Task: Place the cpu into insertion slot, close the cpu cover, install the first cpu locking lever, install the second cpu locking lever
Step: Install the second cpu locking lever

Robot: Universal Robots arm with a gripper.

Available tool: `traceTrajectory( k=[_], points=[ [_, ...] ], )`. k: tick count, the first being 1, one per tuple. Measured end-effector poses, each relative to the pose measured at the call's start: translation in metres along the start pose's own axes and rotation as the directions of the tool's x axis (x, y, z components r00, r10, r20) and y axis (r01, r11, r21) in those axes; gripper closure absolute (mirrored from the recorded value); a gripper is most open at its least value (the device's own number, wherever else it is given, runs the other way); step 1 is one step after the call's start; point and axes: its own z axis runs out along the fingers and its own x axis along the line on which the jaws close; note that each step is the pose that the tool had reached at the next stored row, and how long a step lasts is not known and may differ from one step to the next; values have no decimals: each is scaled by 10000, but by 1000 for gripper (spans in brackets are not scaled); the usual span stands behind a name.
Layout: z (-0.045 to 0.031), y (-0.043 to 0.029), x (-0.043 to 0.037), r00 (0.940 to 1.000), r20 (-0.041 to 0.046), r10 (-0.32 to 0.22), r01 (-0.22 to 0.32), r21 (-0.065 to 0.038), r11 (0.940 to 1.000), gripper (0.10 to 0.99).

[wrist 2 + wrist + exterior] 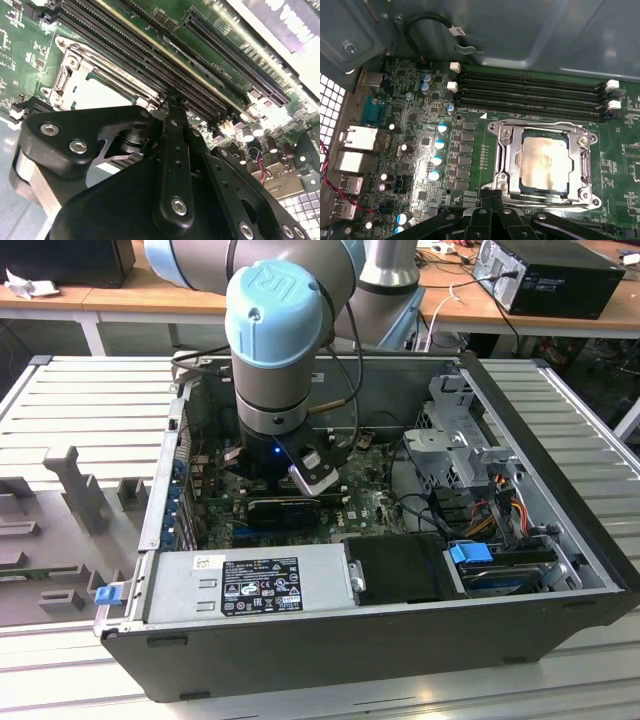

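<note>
Gripper [492, 196]: fingers together, nothing held, poised just beside the cpu cover [506, 150], apparently lowered over the seated cpu [542, 160].

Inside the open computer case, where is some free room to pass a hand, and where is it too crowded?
Free: the black flat cover between the grey power supply and the blue-tabbed drive. Crowded: around the silver square cpu in its metal cpu cover, bordered by long black memory slots and the gripper.
</note>
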Motion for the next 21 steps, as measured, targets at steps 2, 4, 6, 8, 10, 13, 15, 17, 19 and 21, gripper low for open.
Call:
traceTrajectory(
  k=[2,4,6,8,10,13,15,17,19,21],
  points=[
    [19,17,-2,10000,7,-1,1,-55,10000,980],
    [29,21,-3,10000,10,-3,4,-90,10000,980],
    [32,20,-1,10000,10,-1,1,-104,9999,980],
    [33,21,1,10000,15,-2,2,-130,9999,980],
    [32,21,2,10000,14,-2,2,-133,9999,980],
    [-25,38,0,10000,16,0,1,-134,9999,980],
    [-79,53,-1,10000,14,-1,1,-133,9999,980],
    [-144,71,-2,10000,14,-1,1,-132,9999,980],
    [-211,90,-3,10000,14,-2,2,-133,9999,980],
    [-313,120,-4,10000,16,0,0,-136,9999,980]
  ],
)
